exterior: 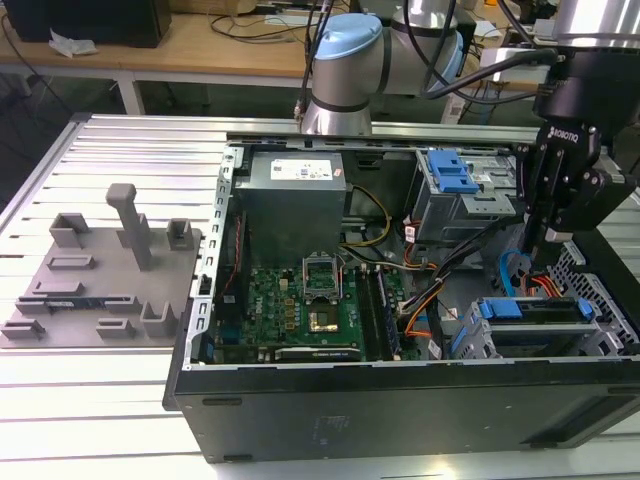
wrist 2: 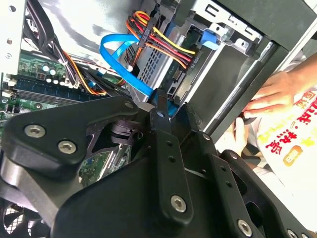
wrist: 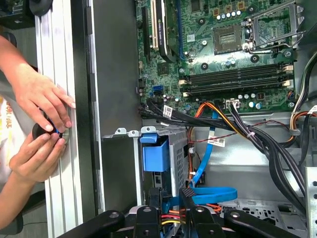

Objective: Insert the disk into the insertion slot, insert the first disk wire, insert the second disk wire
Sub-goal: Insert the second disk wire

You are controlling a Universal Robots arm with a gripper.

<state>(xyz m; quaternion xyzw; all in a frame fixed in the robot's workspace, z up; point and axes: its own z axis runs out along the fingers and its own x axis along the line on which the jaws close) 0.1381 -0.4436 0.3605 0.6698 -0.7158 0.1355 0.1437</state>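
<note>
The disk [exterior: 530,310], in its blue carrier, lies inside the low grey insertion slot [exterior: 605,325] at the exterior view's right end of the open computer case. My gripper [exterior: 528,250] hangs just above the cage's near end. In both wrist views the gripper [wrist: 169,198] [wrist 2: 171,106] is part open around a flat blue disk wire [wrist: 213,193] [wrist 2: 116,47], which loops away beside the cage. The carrier's blue tab [wrist: 155,156] shows just beyond the fingertips. A red, yellow and orange wire bundle [wrist 2: 158,42] runs along the cage.
A taller grey cage with a blue latch [exterior: 455,180] stands behind the slot. The motherboard [exterior: 310,300] and power supply [exterior: 295,190] lie toward the exterior view's left. A grey fixture plate [exterior: 100,270] sits outside the case. A person's hands [wrist: 39,124] rest on the table rail.
</note>
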